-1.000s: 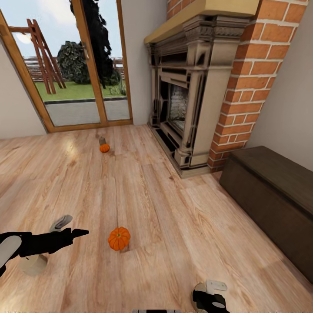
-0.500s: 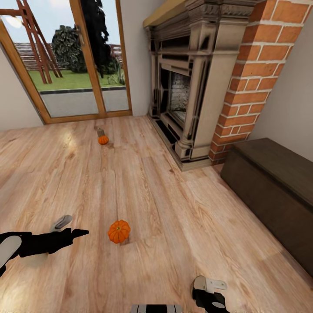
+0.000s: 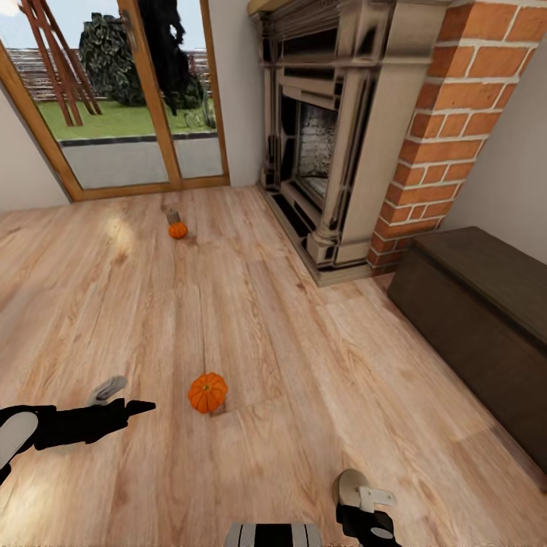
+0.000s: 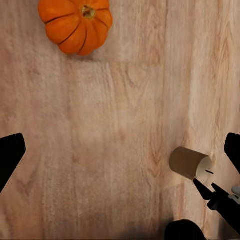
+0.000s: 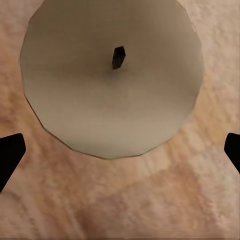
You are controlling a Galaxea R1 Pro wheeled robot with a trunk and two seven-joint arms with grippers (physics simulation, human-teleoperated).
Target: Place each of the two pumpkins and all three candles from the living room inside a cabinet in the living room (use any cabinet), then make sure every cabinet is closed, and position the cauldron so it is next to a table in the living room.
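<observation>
1 squat ribbed orange pumpkin [image 3: 207,392] is sitting on the pale wood plank floor [image 3: 304,365] near the robot, another small orange pumpkin [image 3: 178,230] far off by the glass door, with what may be a grey candle [image 3: 173,216] behind it. The long dark brown wooden cabinet [image 3: 479,304] is standing closed at right. The black left gripper [image 4: 120,160] is hanging open above the floor, grasping nothing; the right gripper [image 5: 120,150] is hanging open directly over a beige candle with black wick [image 5: 112,75].

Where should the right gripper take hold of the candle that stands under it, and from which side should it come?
Grip the candle across its round side wall, coming straight down from above. It stands upright on the wooden floor, wick pointing at the right wrist camera, with the right gripper open and a fingertip on either side, probably wide enough to span it.
</observation>
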